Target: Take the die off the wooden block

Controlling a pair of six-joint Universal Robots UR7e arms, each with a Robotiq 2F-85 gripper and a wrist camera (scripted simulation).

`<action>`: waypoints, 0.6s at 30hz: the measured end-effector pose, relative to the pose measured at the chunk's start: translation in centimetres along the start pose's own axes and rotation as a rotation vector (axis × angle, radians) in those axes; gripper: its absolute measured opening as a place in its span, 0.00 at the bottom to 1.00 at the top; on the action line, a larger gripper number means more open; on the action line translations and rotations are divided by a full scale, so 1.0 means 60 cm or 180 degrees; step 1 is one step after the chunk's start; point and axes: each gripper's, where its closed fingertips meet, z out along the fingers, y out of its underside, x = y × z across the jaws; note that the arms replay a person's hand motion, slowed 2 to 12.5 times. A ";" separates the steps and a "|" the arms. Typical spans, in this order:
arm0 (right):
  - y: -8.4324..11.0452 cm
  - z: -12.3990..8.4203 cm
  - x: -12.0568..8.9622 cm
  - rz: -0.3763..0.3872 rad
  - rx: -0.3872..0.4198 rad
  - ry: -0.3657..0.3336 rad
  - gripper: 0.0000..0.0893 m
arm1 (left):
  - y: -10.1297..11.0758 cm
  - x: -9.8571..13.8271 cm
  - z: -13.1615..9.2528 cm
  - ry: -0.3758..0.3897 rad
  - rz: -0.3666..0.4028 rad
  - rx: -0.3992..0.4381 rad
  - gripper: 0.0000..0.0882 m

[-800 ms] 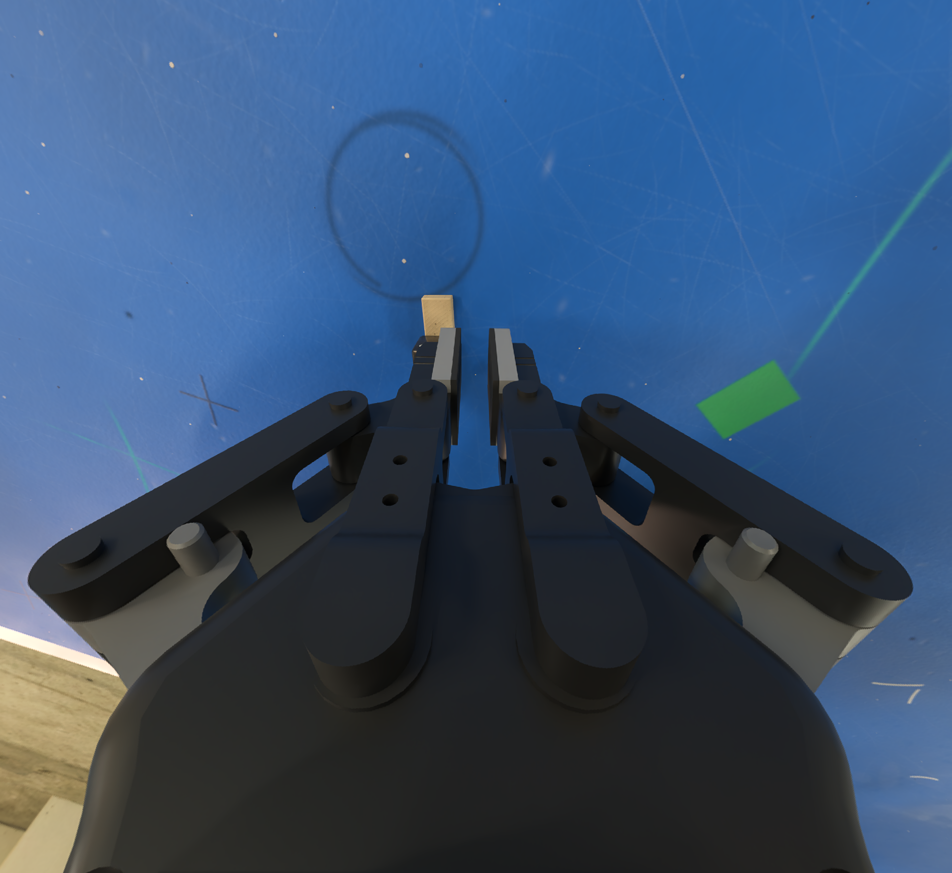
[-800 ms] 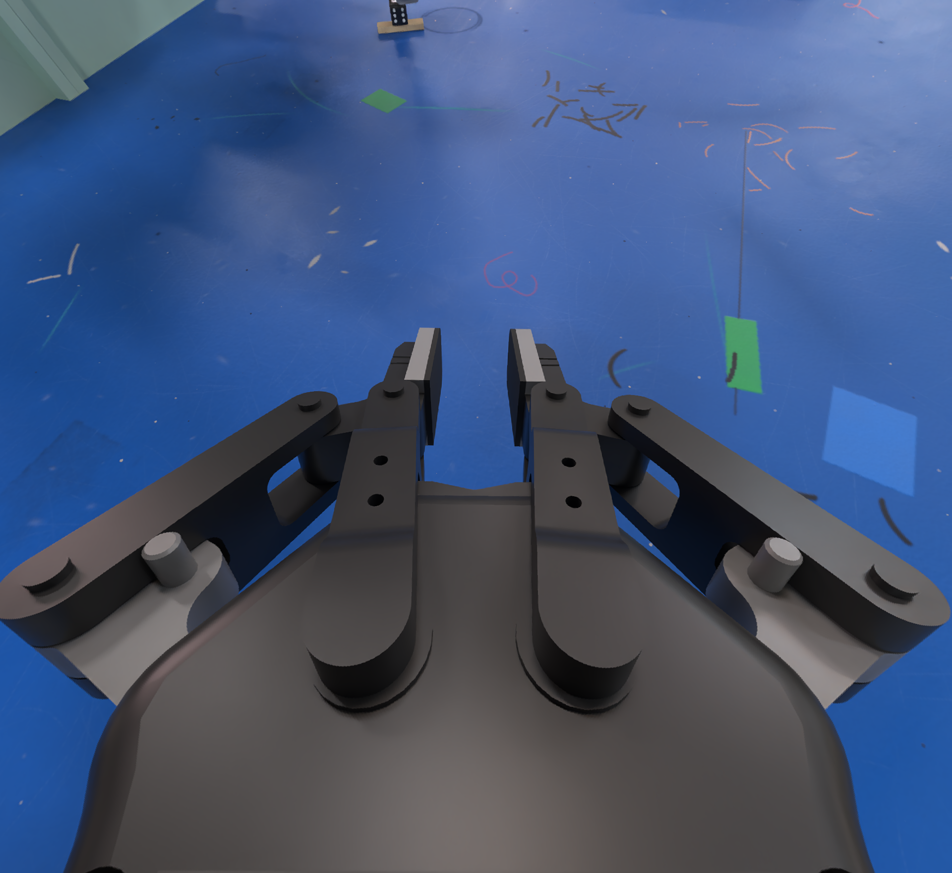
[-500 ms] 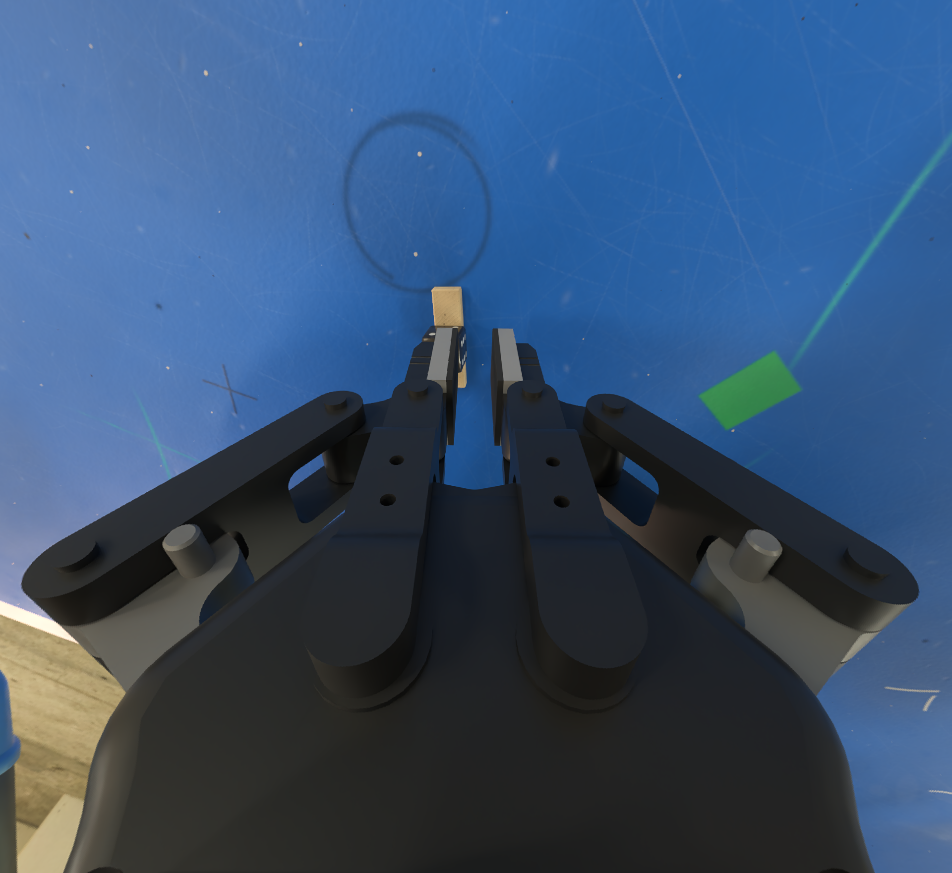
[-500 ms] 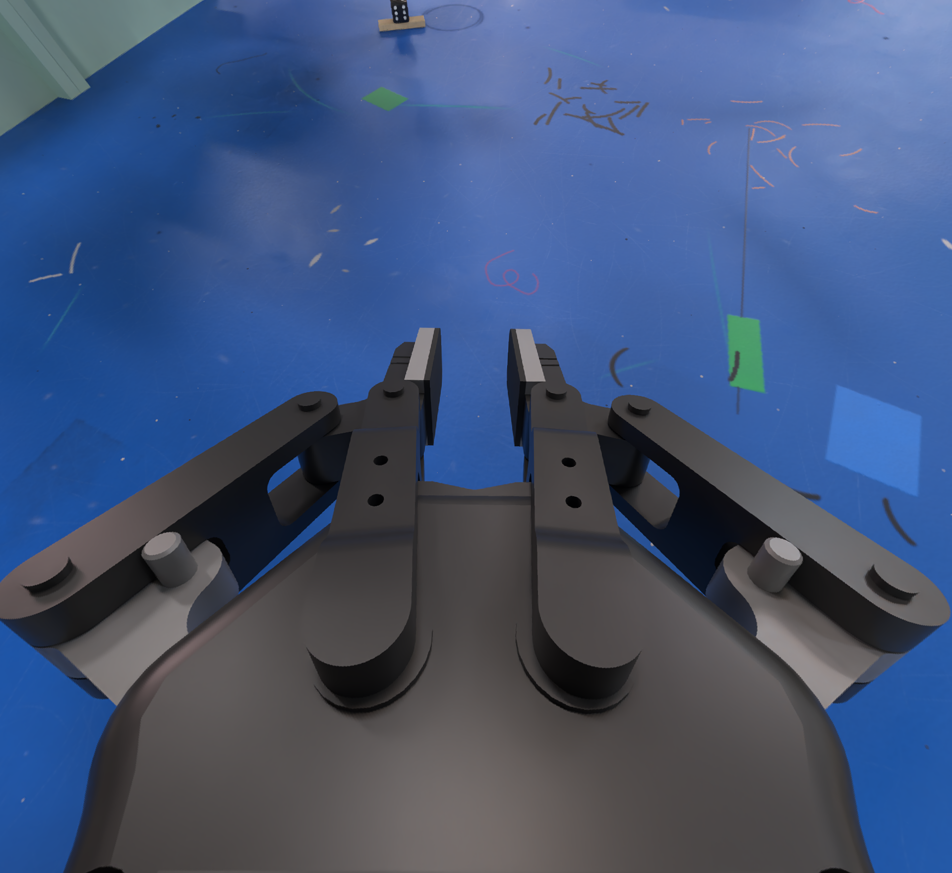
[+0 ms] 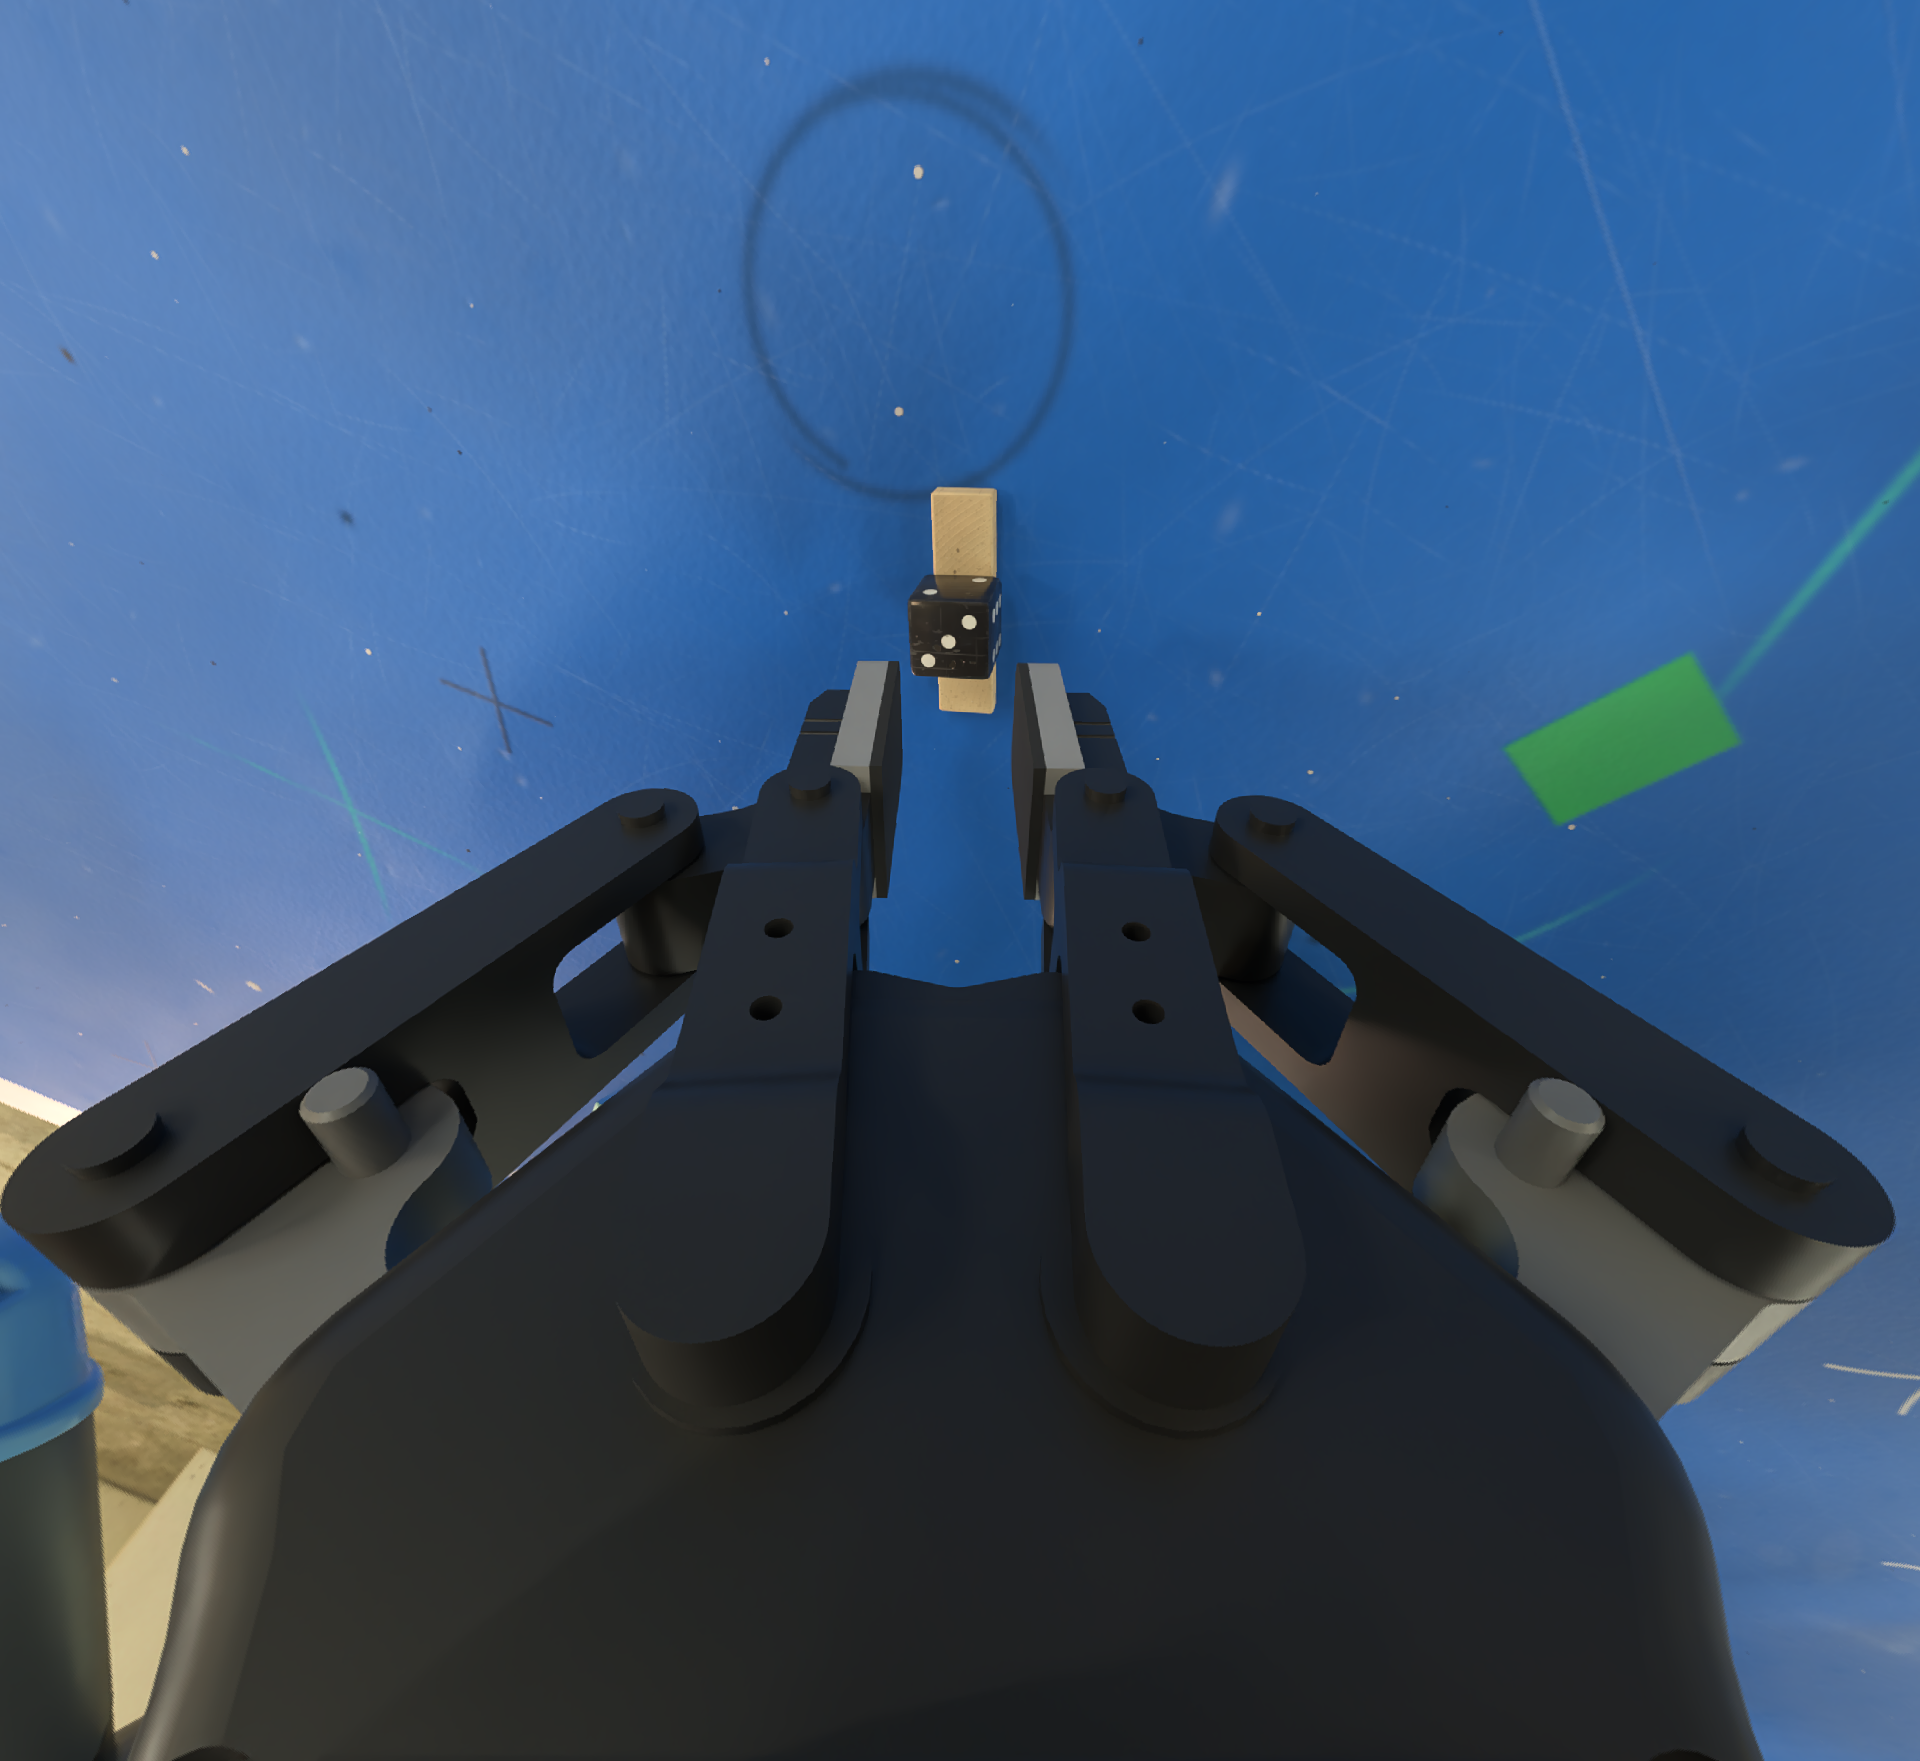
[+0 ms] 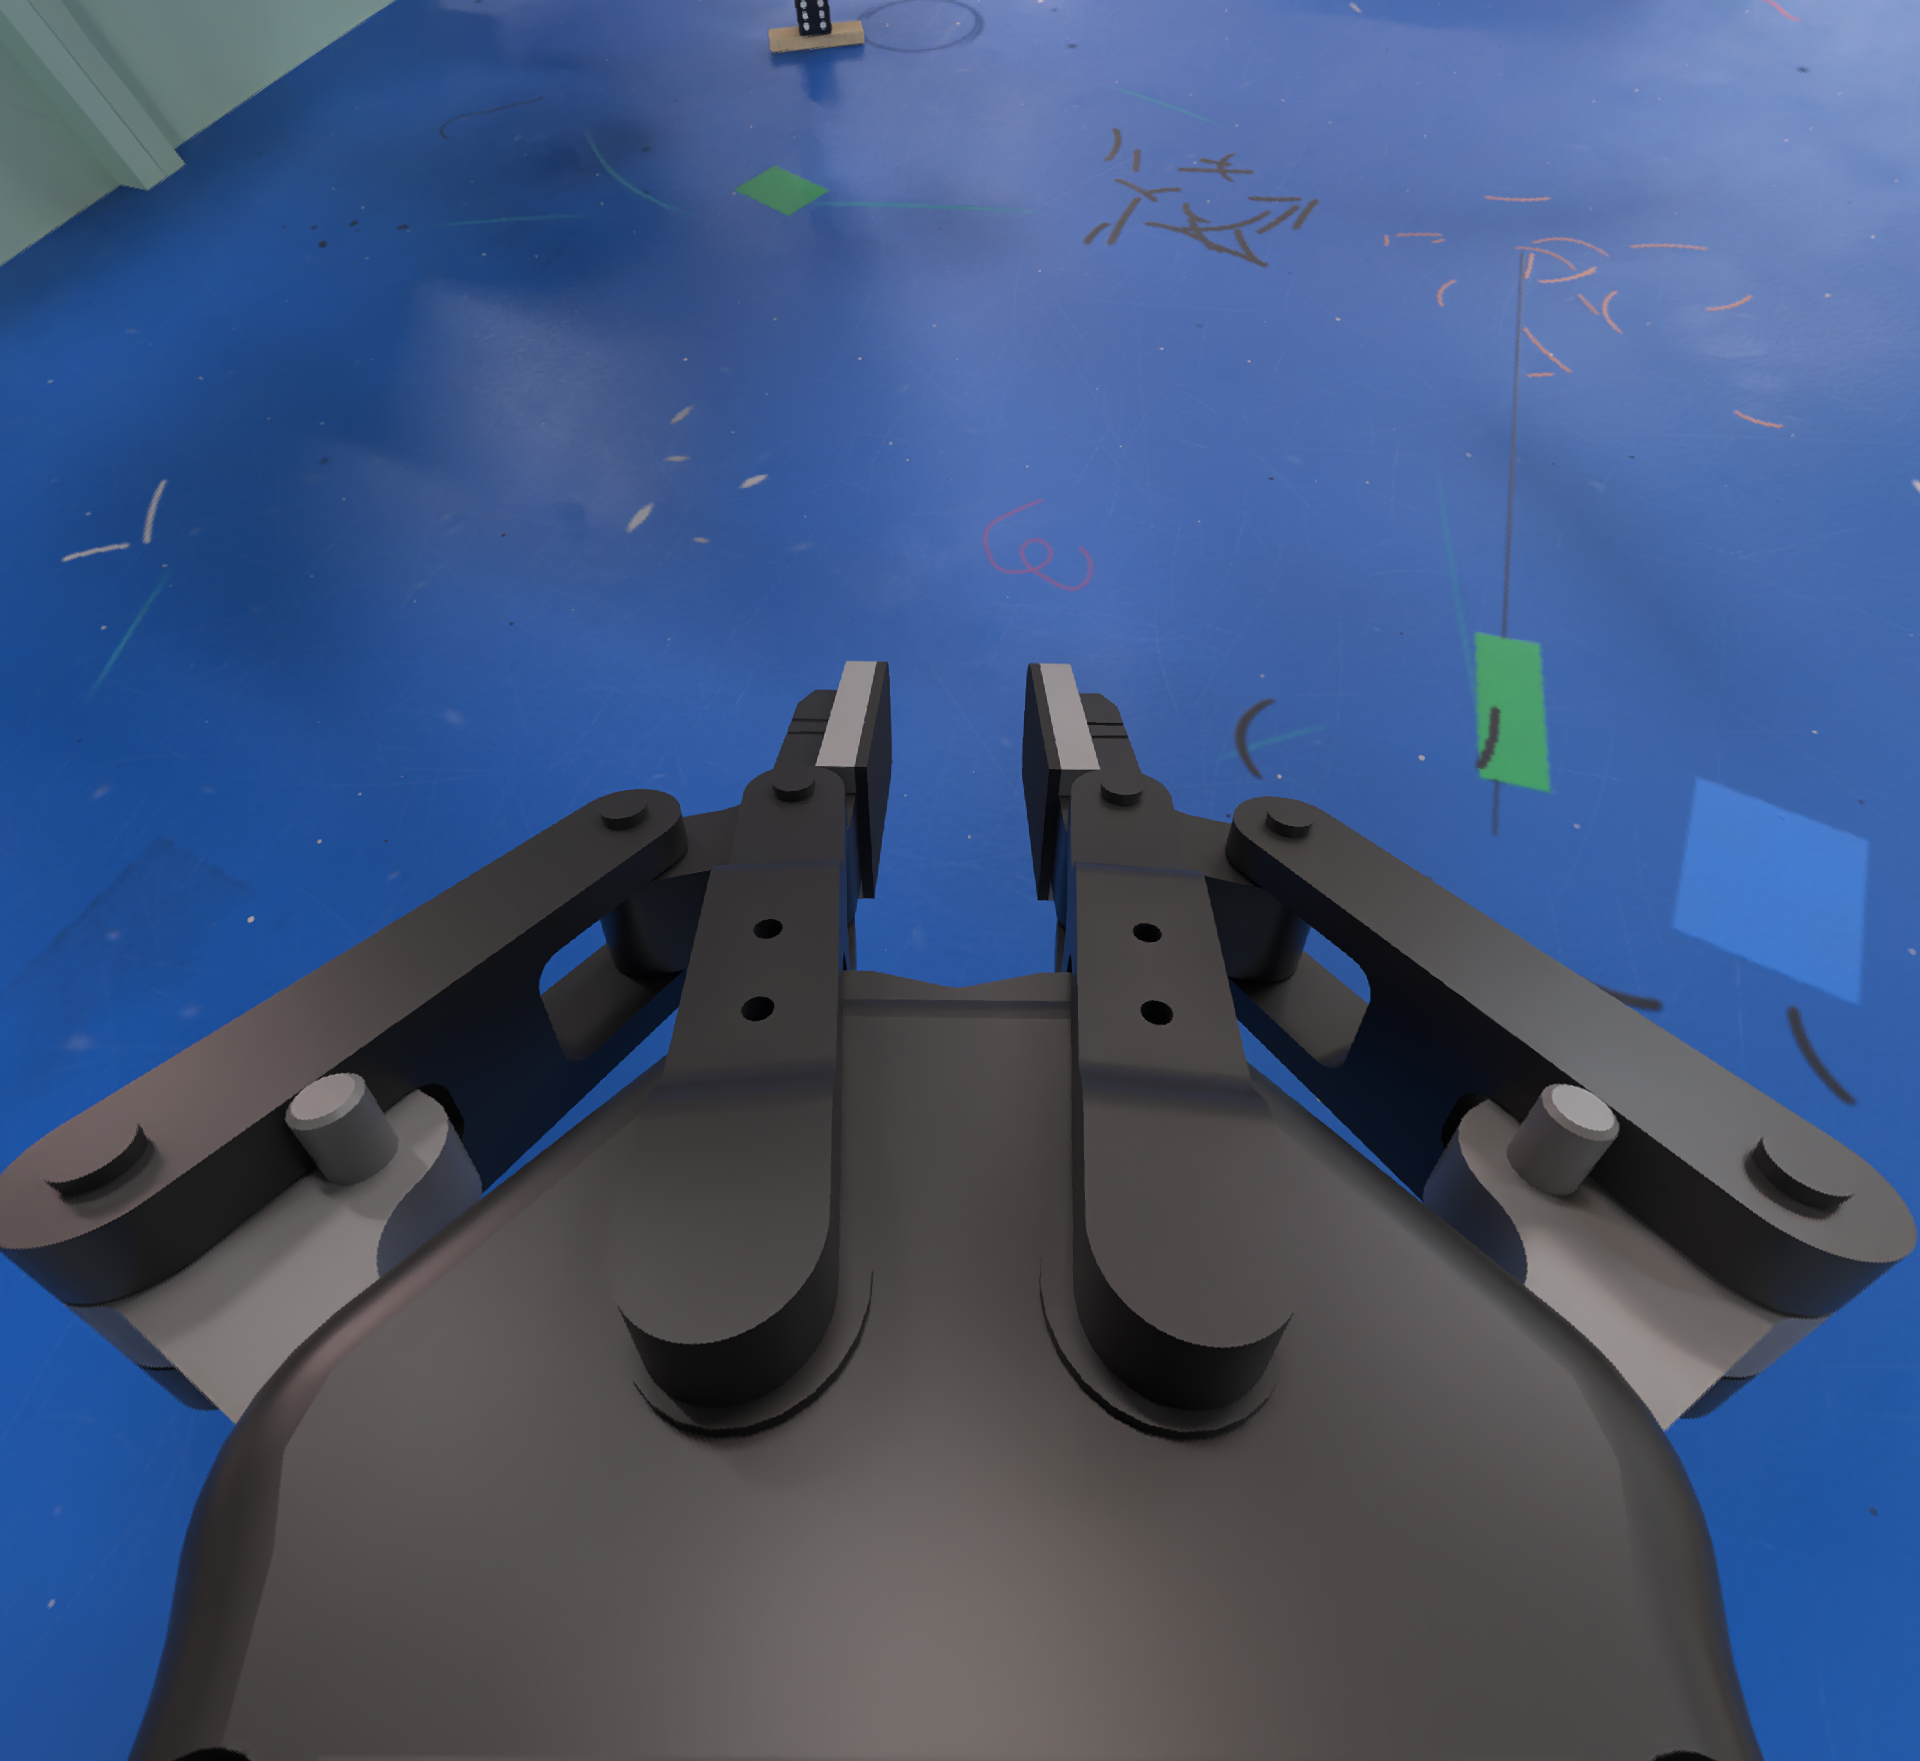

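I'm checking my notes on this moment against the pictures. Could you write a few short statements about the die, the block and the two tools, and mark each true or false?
1. The die sits on the wooden block. True.
2. The left tool is shut on the die. False: its jaws are apart and the right wrist view shows it above the die, clear of it.
3. The die is black with white pips. True.
4. The right tool holds the wooden block. False: it is open and empty, far from the block.
5. The block lies inside the dark drawn circle. False: it lies just outside it, at its edge.
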 end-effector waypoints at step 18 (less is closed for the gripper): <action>-0.002 0.000 -0.003 -0.0019 0.0003 -0.0013 0.26 | 0.004 -0.011 0.022 0.0086 -0.0162 -0.0123 0.34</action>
